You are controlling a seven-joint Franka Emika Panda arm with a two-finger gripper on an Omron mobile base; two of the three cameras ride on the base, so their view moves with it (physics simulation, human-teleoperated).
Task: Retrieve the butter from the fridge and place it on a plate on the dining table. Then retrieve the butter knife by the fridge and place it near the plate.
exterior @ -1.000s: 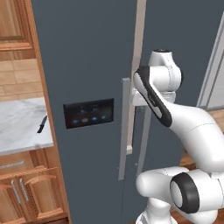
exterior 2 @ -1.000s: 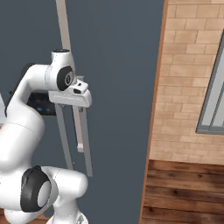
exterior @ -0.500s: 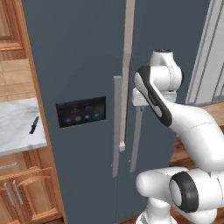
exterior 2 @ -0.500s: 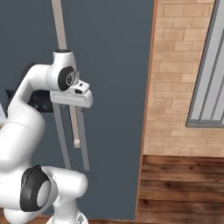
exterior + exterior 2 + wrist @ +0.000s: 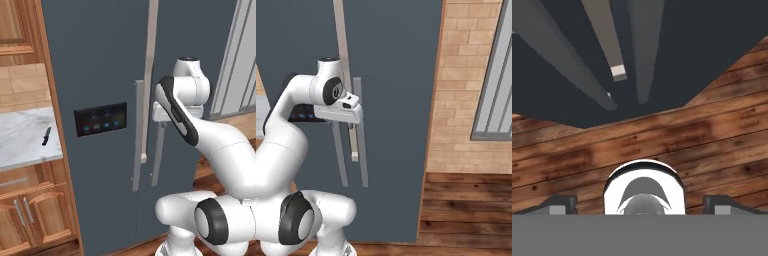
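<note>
I see the fridge (image 5: pixel 105 75) closed, its handles (image 5: pixel 137 135) at 12 o'clock. My end effector (image 5: pixel 640 206) is released, holding nothing. The butter knife (image 5: pixel 46 135) lies on the marble surface (image 5: pixel 20 142) at 9 o'clock.

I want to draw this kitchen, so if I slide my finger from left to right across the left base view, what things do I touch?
Wooden cabinet doors → small dark butter knife on the white marble counter → black panel with blue lights on the dark slate-grey fridge → long light-grey fridge handle → white robot arm.

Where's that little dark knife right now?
In the left base view, the butter knife lies on the marble counter, at the picture's left, just beside the closed fridge.
</note>
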